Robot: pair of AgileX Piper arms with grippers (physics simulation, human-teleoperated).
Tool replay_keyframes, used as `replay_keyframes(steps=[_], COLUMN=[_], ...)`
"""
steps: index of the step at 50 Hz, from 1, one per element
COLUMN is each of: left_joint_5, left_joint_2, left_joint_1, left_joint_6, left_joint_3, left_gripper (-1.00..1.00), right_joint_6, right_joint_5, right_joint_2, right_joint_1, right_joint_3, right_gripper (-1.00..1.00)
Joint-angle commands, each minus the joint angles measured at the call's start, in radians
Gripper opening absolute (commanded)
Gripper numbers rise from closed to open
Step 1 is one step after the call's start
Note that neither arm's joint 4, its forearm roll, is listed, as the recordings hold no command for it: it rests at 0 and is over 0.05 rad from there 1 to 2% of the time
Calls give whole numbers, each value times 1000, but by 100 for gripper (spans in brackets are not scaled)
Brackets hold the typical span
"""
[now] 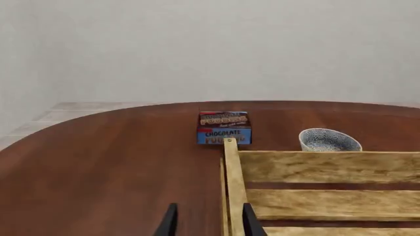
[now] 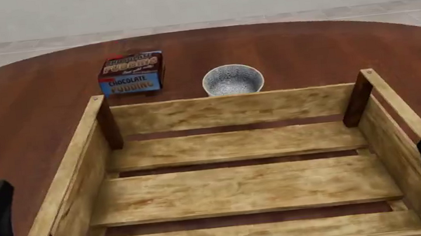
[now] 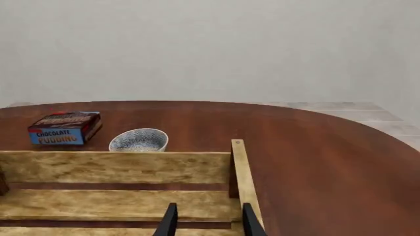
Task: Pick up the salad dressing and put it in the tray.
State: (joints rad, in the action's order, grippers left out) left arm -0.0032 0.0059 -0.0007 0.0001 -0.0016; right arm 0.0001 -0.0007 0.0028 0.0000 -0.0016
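Both the left gripper [image 1: 208, 225] and right gripper [image 3: 208, 223] hang narrowly parted and empty at the lower frame corners flanking the tray [image 2: 68, 174], and the salad dressing appears nowhere, so reaching blindly risks grabbing the pudding box [image 2: 131, 73].

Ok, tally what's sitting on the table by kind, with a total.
Boxes: 1, the pudding box.
Bowls: 1, the bowl.
Crates: 1, the tray, nothing in it.
Bottles: 0, no salad dressing shows in any view.
Total: 3.
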Motion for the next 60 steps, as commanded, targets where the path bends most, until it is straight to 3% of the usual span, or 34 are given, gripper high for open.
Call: replay_keyframes(steps=[1,8,11,13,14,17,20,24,27,30,32,38,41,43,44,45,48,51,57,60], left_joint_5=[-7,-9,34,60,35,55,119,308,386,463,501,609,644,630,629,632,626,584,584,584], left_joint_2=[13,31,45,46,133,175,214,103,99,25,5,-4,-4,-5,-5,-5,-2,38,14,-5], left_joint_1=[-4,1,-15,-42,-31,-9,11,18,46,83,134,186,197,221,209,198,215,276,344,398], left_joint_6=[5,29,46,95,84,102,125,184,132,225,241,195,145,170,187,147,184,121,81,125], left_joint_3=[-3,-7,-49,-65,-76,-108,-159,-252,-305,-314,-310,-367,-337,-287,-300,-346,-300,-278,-222,-231], left_gripper=[100,100,100,100,100,100,100,100,100,100,100,100,100,100,100,100,100,100,100,100], right_joint_6=[0,0,0,0,0,0,0,0,0,0,0,0,0,0,0,0,0,0,0,0], right_joint_5=[0,-2,-2,-3,-3,-4,-5,-6,-6,-7,-7,-8,-8,-8,-8,-8,-7,-8,-7,-7], right_joint_2=[4,5,6,6,7,7,8,9,10,11,11,12,12,12,12,12,12,12,11,11], right_joint_1=[0,0,0,0,0,0,0,0,0,0,0,0,0,0,0,0,0,0,0,0], right_joint_3=[-3,-2,-2,-2,-2,-2,-2,-2,-2,-2,-3,-3,-3,-3,-3,-3,-3,-3,-3,-3], right_gripper=[100,100,100,100,100,100,100,100,100,100,100,100,100,100,100,100,100,100,100,100])
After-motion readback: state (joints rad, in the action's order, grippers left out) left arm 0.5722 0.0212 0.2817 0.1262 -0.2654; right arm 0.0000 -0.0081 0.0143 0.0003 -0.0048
